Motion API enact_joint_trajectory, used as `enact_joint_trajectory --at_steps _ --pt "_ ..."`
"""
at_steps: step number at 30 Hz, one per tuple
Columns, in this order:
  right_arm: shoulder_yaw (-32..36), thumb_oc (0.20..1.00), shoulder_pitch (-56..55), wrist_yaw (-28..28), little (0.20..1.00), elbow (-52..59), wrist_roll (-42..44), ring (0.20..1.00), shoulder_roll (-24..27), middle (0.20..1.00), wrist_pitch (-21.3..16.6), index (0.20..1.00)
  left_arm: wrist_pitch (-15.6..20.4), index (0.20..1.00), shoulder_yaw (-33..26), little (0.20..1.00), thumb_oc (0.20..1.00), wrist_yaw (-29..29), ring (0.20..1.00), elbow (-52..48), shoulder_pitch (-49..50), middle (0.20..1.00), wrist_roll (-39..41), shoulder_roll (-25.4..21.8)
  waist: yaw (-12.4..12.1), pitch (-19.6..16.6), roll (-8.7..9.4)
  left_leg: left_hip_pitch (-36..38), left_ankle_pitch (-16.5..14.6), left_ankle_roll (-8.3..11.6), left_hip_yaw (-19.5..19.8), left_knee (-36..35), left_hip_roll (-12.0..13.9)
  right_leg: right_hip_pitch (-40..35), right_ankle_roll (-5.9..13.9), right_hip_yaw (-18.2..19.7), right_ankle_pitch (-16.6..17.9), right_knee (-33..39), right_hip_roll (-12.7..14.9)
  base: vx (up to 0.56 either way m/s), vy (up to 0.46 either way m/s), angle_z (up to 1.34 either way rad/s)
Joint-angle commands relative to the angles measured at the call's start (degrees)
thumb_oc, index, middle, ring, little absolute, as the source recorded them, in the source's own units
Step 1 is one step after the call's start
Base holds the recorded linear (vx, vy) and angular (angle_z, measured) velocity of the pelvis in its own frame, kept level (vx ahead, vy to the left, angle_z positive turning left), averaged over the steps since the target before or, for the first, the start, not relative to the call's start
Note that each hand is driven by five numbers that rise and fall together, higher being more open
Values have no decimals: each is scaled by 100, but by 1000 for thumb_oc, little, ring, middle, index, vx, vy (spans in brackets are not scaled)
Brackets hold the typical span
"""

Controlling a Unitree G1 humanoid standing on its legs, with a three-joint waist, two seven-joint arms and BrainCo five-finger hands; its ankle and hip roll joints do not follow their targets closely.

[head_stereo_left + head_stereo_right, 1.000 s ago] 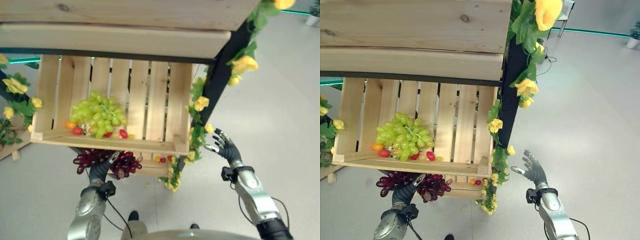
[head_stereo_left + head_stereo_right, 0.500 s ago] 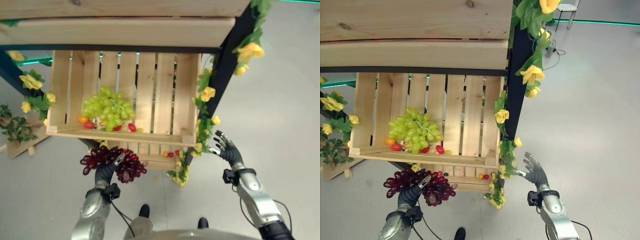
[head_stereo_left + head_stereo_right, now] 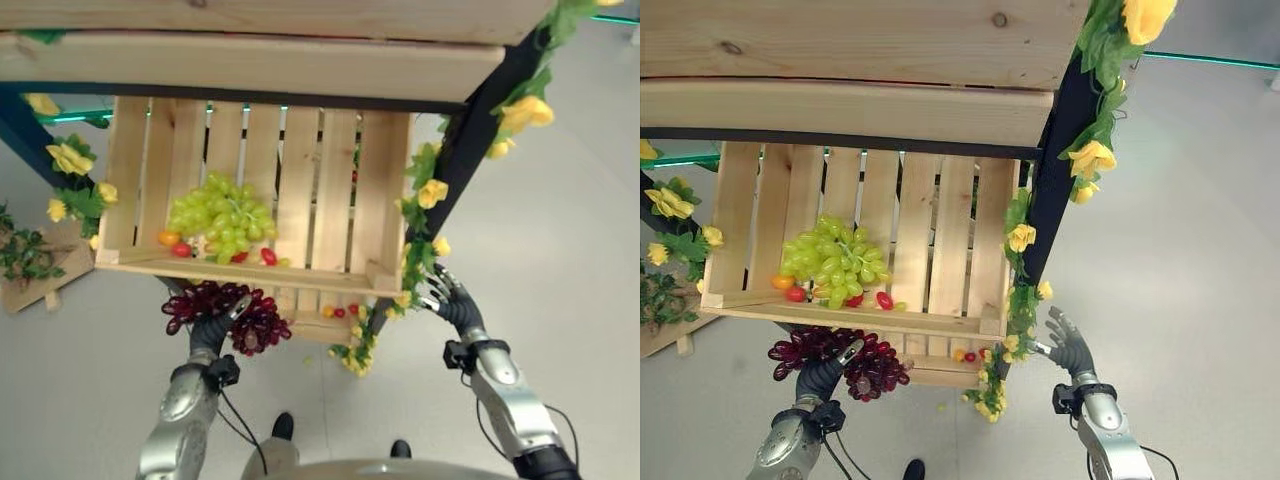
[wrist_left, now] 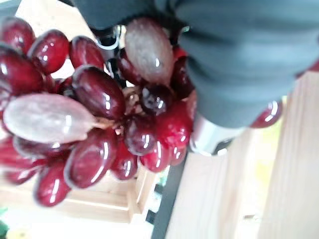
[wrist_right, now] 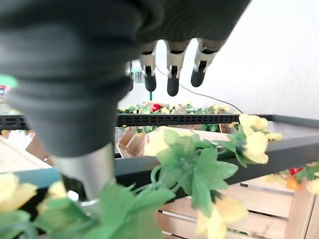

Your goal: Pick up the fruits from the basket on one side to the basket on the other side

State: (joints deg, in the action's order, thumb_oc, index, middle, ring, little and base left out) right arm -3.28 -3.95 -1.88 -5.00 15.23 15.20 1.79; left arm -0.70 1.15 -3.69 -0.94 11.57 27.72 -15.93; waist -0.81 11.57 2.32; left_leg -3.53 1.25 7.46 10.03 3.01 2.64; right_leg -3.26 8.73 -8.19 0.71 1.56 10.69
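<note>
A bunch of dark red grapes point(image 3: 228, 314) hangs just below the front edge of the upper wooden crate point(image 3: 335, 190), with my left hand point(image 3: 207, 338) shut on it from underneath. Seen close in the left wrist view, the red grapes point(image 4: 94, 124) sit against the hand's dark cover point(image 4: 239, 55). In the crate lie a bunch of green grapes point(image 3: 220, 215) and a few small red and orange tomatoes point(image 3: 181, 249). My right hand point(image 3: 452, 303) is open with its fingers point(image 5: 172, 74) straight, beside the flower-wrapped post and holding nothing.
A black post point(image 3: 470, 140) wound with green leaves and yellow flowers point(image 3: 432, 192) stands at the crate's right. A lower crate point(image 3: 322, 326) holds small red and orange fruit point(image 3: 340, 312). A wide wooden board point(image 3: 250, 60) overhangs the crate. More flowers point(image 3: 68, 160) are at the left.
The whole view has shifted. My left hand keeps the red grapes and has lifted them slightly toward the crate's front edge. The right hand sits a little nearer the garland.
</note>
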Motion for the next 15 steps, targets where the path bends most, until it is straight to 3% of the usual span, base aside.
enact_joint_trajectory --at_steps 1,2,3,5,6,9,11,13,14,15 --pt "72 1000 194 -88 1000 364 47 1000 20 1000 -319 1000 451 200 -85 200 200 24 200 -473 -364 200 -172 -232 153 -19 70 -133 -579 -485 -278 -32 -254 850 108 158 -405 -566 115 -234 103 -36" --pt "73 1000 202 -89 1000 360 47 1000 18 1000 -321 1000 455 200 -85 200 200 24 200 -464 -375 200 -171 -235 140 -26 73 -153 -581 -484 -291 -22 -251 879 106 174 -405 -580 113 -230 110 -44" --pt "50 1000 193 -72 1000 333 82 1000 -7 1000 -331 1000 459 200 -62 200 200 5 200 -401 -470 200 -204 -280 133 7 52 -409 -445 -517 -386 133 -209 916 107 307 -583 -1010 -99 -152 73 -40" --pt "21 1000 187 -53 1000 311 77 1000 -12 1000 -331 1000 459 200 -29 200 200 5 200 -356 -504 200 -218 -273 98 -20 19 -525 -396 -541 -466 195 -167 848 91 330 -720 -1248 -152 -195 109 -32" --pt "-20 1000 205 -39 1000 270 30 1000 -23 1000 -343 1000 448 200 -4 200 200 -26 200 -348 -588 200 -203 -229 -15 -106 -98 -686 -287 -600 -547 231 -25 627 49 222 -986 -1776 -144 -176 97 -27" --pt "-45 1000 283 -55 1000 232 -3 1000 -15 1000 -344 1000 437 200 23 200 200 -87 200 -314 -631 200 -146 -210 -169 -230 -121 -880 -206 -643 -680 331 -6 282 48 390 -1075 -2532 -122 -187 9 -37" --pt "-70 1000 326 -114 1000 234 -67 1000 -10 1000 -347 1000 440 200 52 200 200 -127 200 -285 -613 200 -152 -217 -214 -304 -89 -998 -172 -628 -727 418 -44 138 81 663 -763 -2606 -160 -127 -92 2" --pt "-94 1000 339 -85 1000 286 -64 1000 -10 1000 -325 1000 452 200 50 200 200 -176 200 -270 -618 200 -78 -217 -251 -342 -49 -1038 -135 -604 -755 460 -62 -77 85 747 -767 -2468 -139 -104 -113 -3" --pt "-148 1000 400 -105 1000 249 -16 1000 -5 1000 -344 1000 459 200 27 200 200 -239 200 -270 -671 200 -99 -204 -340 -377 -63 -1229 -98 -554 -802 627 -61 -374 24 574 -1172 -2178 -36 -108 -94 -18" --pt "-149 1000 402 -105 1000 248 -16 1000 -6 1000 -345 1000 459 200 26 200 200 -239 200 -270 -671 200 -99 -205 -331 -372 -60 -1228 -102 -554 -796 634 -67 -384 25 565 -1175 -2176 -32 -153 -144 -37"
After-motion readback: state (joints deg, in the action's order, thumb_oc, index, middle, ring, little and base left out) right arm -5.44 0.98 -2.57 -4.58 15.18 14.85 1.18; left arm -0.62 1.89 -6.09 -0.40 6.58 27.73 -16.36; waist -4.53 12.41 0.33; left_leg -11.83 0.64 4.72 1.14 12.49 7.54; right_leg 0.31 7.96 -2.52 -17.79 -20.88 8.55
